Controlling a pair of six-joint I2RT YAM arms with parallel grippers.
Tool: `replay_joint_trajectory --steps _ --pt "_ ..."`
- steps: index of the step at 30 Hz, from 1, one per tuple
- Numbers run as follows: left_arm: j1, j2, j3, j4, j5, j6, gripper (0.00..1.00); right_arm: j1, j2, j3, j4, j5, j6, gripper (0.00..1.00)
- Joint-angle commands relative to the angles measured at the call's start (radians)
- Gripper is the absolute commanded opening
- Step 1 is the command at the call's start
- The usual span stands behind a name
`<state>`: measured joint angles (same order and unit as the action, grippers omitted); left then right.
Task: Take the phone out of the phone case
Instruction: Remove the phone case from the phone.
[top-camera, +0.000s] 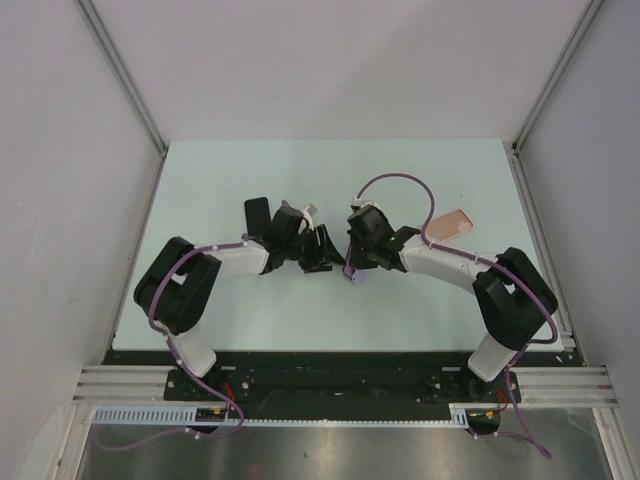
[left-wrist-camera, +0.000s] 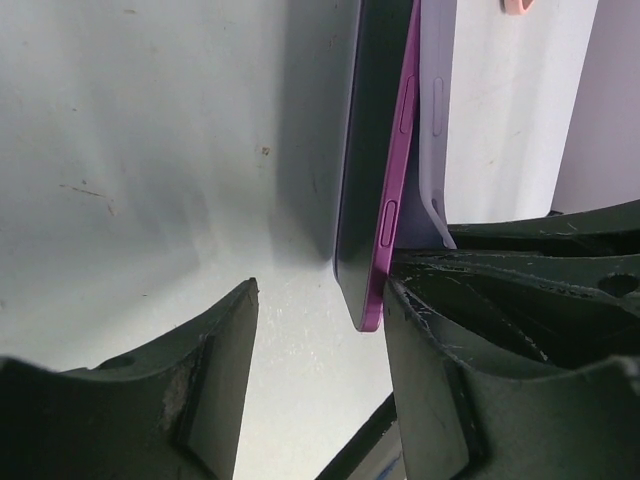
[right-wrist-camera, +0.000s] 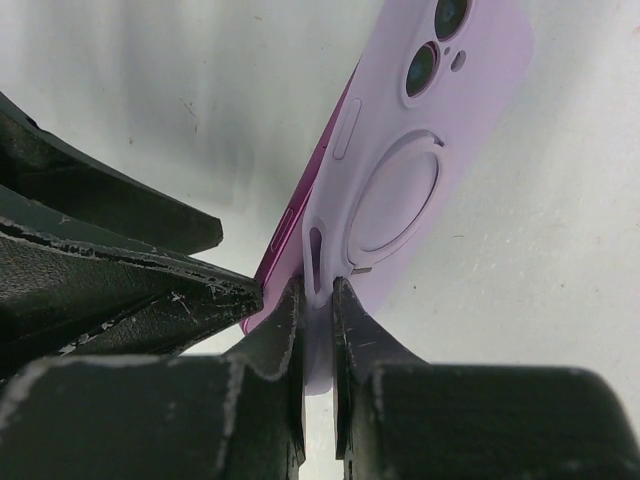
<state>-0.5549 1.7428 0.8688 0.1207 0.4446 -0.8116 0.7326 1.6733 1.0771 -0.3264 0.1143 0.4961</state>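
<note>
My right claw (right-wrist-camera: 317, 296) is clenched on the edge of the lilac phone case (right-wrist-camera: 400, 190), whose ringed back only its wrist view shows, while my left wrist view shows the magenta phone (left-wrist-camera: 372, 150) partly out of it over the desk (left-wrist-camera: 150, 150), between the released fingers of my left claw (left-wrist-camera: 320, 292).
</note>
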Motion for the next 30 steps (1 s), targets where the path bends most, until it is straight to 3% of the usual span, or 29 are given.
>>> replay_joint_trajectory --steps 1,19,21,24,27,30 --pt "-0.037 0.006 0.01 -0.036 -0.073 0.022 0.57 -0.01 0.009 -0.036 0.003 -0.053 0.036 0.0" --pt "-0.155 0.07 0.13 -0.147 -0.238 0.107 0.45 -0.027 -0.044 -0.043 -0.003 -0.085 0.033 0.0" --pt "-0.163 0.083 0.153 -0.141 -0.241 0.107 0.41 -0.027 -0.047 -0.043 -0.007 -0.088 0.032 0.0" --pt "-0.169 0.115 0.194 -0.153 -0.239 0.114 0.26 -0.029 -0.056 -0.048 -0.011 -0.093 0.027 0.0" --pt "-0.171 0.136 0.225 -0.173 -0.242 0.121 0.0 -0.035 -0.075 -0.057 -0.017 -0.1 0.019 0.0" --pt "-0.165 0.112 0.234 -0.204 -0.259 0.14 0.0 -0.061 -0.113 -0.083 -0.028 -0.104 0.007 0.0"
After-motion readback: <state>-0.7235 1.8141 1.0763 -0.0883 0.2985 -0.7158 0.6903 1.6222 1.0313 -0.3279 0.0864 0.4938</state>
